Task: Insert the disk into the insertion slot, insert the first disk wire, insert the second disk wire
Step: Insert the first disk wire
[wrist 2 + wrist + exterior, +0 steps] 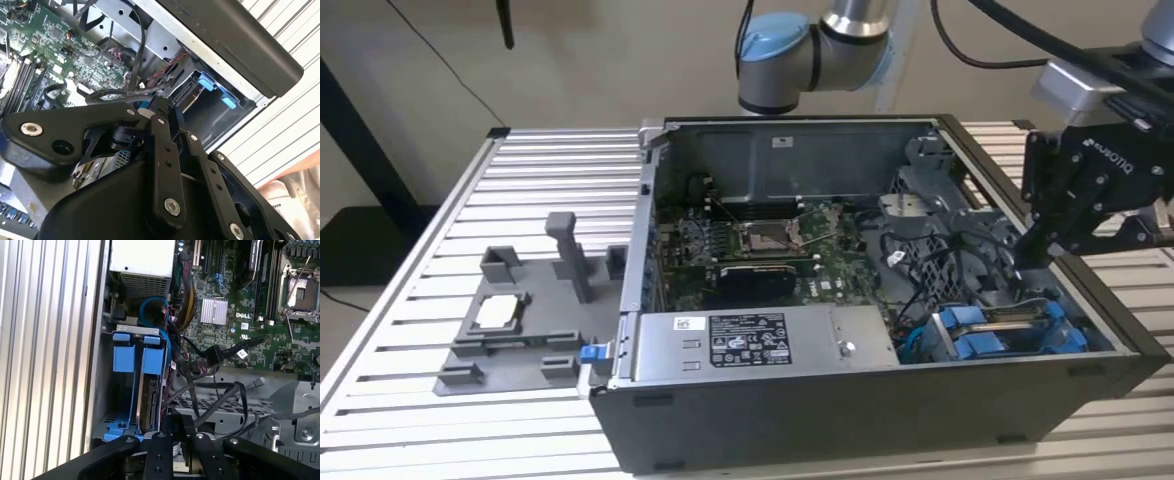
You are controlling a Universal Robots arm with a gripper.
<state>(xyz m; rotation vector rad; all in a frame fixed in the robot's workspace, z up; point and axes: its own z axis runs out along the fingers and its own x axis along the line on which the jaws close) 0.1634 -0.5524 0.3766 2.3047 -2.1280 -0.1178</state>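
Exterior view: white printed label on grey power-supply box. Gripper over computer case's right end, near disk.

Second wrist view: gripper among black cables; nearly closed.

First wrist view: disk in blue carrier, seated inside insertion slot.

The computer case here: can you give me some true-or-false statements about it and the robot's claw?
1. The computer case lies open, its motherboard showing. True.
2. The power-supply box carries a white label. True.
3. The gripper rests on that box. False: it hangs over the case's end at the exterior view's right.
4. The disk lies outside the case. False: it sits in the insertion slot, in its blue carrier.
5. The case stands on bare wood. False: it stands on a slatted silver table.
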